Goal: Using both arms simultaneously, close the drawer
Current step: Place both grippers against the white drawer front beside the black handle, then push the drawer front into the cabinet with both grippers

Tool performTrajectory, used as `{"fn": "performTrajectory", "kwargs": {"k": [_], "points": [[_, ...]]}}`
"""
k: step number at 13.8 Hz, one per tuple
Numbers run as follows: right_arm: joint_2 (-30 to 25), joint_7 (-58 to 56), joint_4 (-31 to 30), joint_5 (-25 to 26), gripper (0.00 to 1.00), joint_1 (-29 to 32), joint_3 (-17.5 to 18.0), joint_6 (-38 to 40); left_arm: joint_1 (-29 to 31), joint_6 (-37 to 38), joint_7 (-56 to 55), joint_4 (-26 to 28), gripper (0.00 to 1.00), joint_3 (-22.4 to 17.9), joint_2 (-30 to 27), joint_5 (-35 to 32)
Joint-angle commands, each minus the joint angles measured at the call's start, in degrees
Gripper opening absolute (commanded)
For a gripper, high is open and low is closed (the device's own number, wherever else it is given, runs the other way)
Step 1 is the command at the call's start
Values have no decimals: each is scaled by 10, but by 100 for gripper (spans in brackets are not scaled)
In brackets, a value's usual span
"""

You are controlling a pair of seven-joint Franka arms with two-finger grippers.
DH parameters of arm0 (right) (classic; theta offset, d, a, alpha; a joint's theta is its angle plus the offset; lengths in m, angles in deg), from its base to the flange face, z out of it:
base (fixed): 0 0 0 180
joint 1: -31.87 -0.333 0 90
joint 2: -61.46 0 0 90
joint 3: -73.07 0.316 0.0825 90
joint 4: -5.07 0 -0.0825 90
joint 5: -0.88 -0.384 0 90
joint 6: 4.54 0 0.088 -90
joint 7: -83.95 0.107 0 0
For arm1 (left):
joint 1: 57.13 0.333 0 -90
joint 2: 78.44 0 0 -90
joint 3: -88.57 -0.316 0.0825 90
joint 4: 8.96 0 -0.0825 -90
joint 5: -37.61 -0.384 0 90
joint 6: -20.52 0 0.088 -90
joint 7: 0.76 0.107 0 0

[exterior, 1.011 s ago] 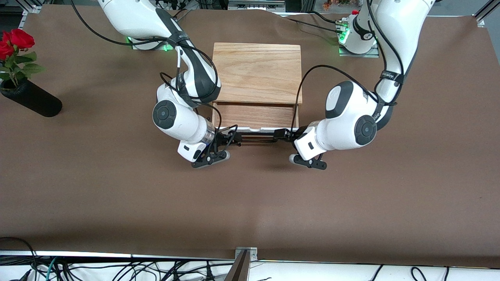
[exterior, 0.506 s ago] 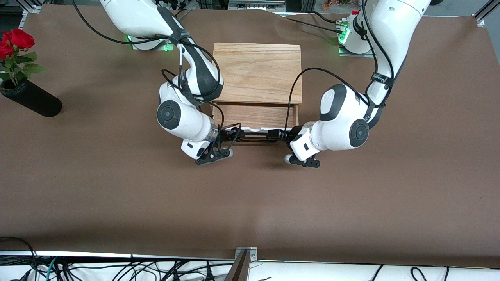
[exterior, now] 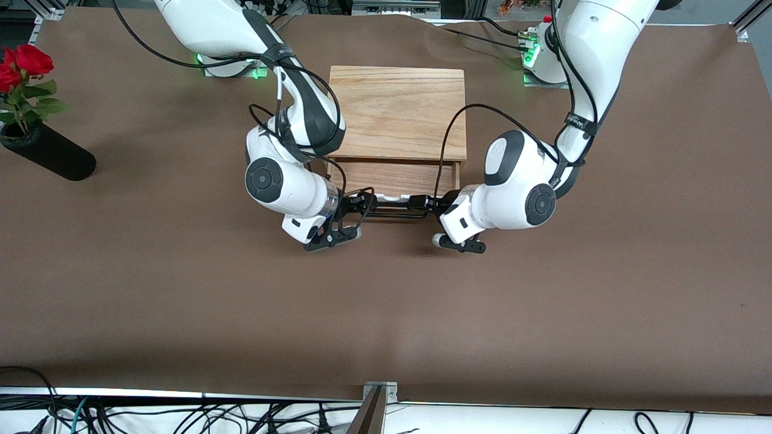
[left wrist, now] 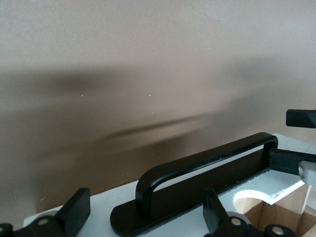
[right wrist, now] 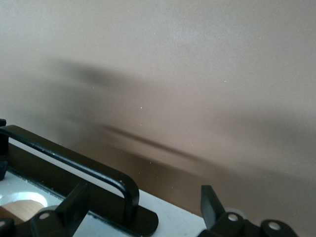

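The left gripper (exterior: 422, 204) sits at the end of the black wire handle (exterior: 395, 210) nearer the left arm, its fingers (left wrist: 75, 213) spread wide, straddling the handle's end without closing on it; the right gripper (exterior: 360, 208) is at the handle's other end, its fingers (right wrist: 74, 205) likewise spread wide around the bend of the handle; both press close to the white front panel (exterior: 392, 199). The drawer (exterior: 395, 178) is partly out of the light-wood box (exterior: 398, 111), a strip of its wooden floor showing between box and panel; the box stands between the two arm bases. The left arm (exterior: 579, 72) and right arm (exterior: 241, 36) both bend down to it. A black vase (exterior: 51, 154) with red roses (exterior: 24, 63) lies at the right arm's end of the brown table (exterior: 386, 313).
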State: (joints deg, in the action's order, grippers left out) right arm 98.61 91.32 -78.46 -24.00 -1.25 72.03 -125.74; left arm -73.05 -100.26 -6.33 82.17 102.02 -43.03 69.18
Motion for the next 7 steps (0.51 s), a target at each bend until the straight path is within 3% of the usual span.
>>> {"fn": "performTrajectory", "kwargs": {"k": [1, 7], "points": [[-1, 9, 7, -10, 100, -1, 2, 11, -5, 4, 8, 21, 100, 0, -4, 16], [-2, 54, 8, -8, 100, -2, 20, 33, -5, 15, 8, 35, 100, 1, -7, 15]]}}
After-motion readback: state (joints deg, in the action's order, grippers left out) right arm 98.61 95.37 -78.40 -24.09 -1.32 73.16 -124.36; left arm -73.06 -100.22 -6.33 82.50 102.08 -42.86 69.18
